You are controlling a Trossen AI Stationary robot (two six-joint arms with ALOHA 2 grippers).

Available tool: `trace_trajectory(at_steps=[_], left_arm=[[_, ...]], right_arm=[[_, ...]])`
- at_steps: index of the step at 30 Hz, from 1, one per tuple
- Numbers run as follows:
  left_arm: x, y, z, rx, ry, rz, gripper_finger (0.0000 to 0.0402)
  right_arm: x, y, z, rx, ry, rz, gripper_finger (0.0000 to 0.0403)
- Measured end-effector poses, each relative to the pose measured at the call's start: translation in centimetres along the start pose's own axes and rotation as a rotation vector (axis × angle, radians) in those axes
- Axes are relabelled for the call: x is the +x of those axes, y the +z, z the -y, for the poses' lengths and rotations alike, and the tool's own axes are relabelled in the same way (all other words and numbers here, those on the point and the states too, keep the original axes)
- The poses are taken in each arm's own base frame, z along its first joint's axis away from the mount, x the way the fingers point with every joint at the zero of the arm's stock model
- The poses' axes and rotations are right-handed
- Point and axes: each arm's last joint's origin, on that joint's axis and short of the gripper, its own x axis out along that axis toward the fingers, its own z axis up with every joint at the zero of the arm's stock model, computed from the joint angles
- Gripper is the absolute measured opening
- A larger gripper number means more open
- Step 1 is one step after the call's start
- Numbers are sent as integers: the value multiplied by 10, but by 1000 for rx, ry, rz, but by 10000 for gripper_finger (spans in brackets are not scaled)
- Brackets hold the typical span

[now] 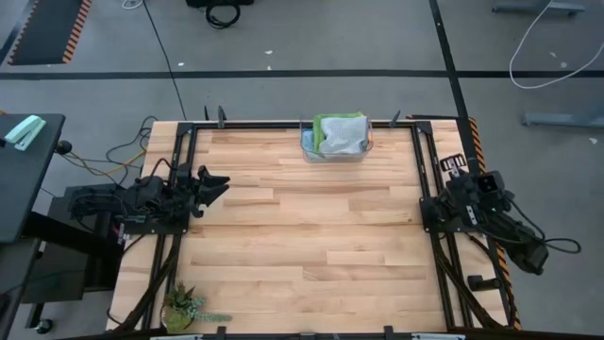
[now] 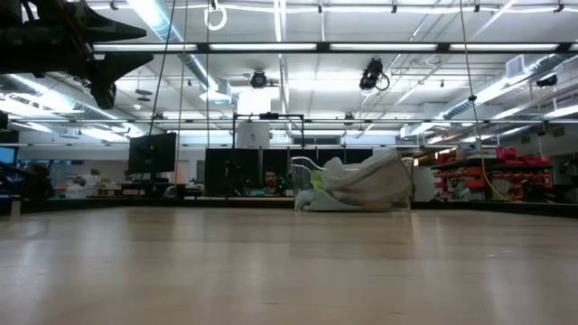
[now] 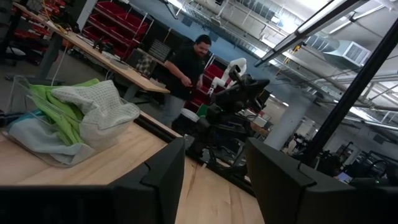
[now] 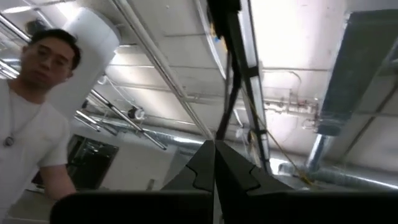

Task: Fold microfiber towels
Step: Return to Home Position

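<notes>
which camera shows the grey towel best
The left wrist view: the grey towel is close, atop the green towel. The high view shows it from above, the low view side-on, the right wrist view not at all.

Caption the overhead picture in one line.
Grey towel stacked on green towel in the bin; both arms are at table sides.

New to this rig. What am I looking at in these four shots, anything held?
Two robot arms at a wooden table. One camera looks straight down, one sits at tabletop height, one rides each wrist. At the far edge a clear bin holds folded towels: grey towel on top, green towel beneath. A small plant sits at a corner on the left arm's side. Left end effector is open, right end effector shut; both are at the table's sides and hold nothing. Each wrist view also catches a person in the room.
</notes>
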Motion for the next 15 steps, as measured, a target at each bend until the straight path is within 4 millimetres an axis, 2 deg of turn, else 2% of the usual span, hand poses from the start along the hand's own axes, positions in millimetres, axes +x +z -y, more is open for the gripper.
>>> trace_trajectory(at_steps=[6, 15], left_arm=[[0, 0, 0, 0, 0, 0, 181], [0, 0, 0, -8, 1, -1, 178]], right_arm=[[-3, -3, 13, -15, -226, 20, 16], [-2, 5, 18, -111, -348, 49, 16]])
